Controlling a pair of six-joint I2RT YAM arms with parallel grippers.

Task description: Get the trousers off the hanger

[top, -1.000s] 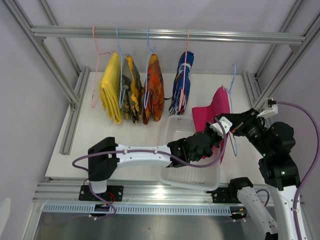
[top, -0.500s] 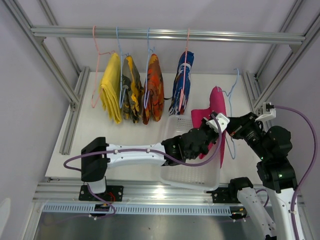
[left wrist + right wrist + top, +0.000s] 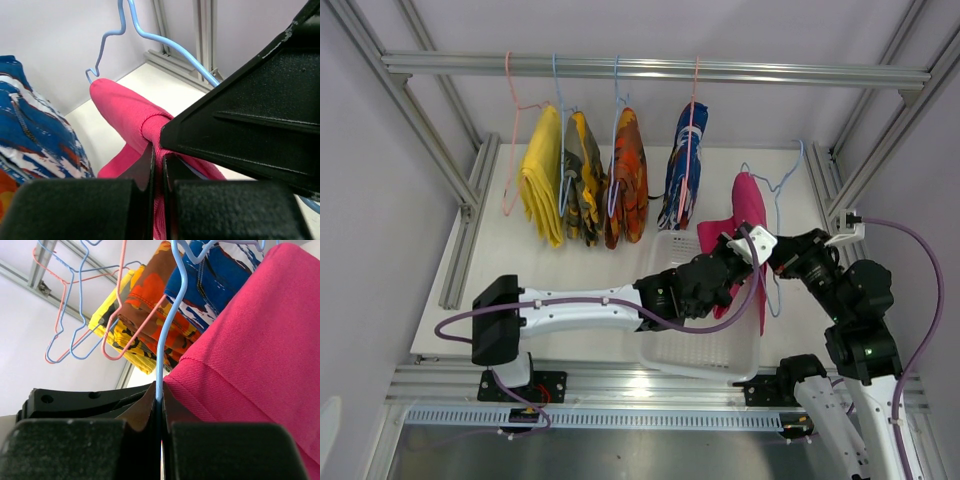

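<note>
1. The left pincer [image 3: 738, 250] is reaching from the near left of the desk [image 3: 520, 290] toward its right edge. Its jaws are pressing shut on a fold of the pink trousers [image 3: 750, 205].
2. In the left wrist view, its two fingers [image 3: 75, 210] are squeezing a thin pleat of pink cloth between them, with no gap showing beside the cloth.
3. The right pincer [image 3: 778, 262] is clamping tight on the thin wire of the blue hanger [image 3: 782, 190], low on the hanger's side. In the right wrist view, the wire is running straight up out of the closed jaws, and the pink cloth is lying just beside it on the right.
4. The pink trousers are hanging folded over the blue hanger. The hanger is off the rail [image 3: 650, 68] and tilting in the air near the desk's right edge, above the far right corner of the clear basket [image 3: 670, 355].
5. The two pincers are sitting just beside each other, almost tip to tip, the left on cloth and the right on wire.
6. Four more pairs are hanging from the rail on their own hangers, well apart from both pincers. From the left they are the yellow trousers [image 3: 542, 175], the olive camouflage trousers [image 3: 582, 180], the orange camouflage trousers [image 3: 627, 175] and the blue patterned trousers [image 3: 685, 165].
</note>
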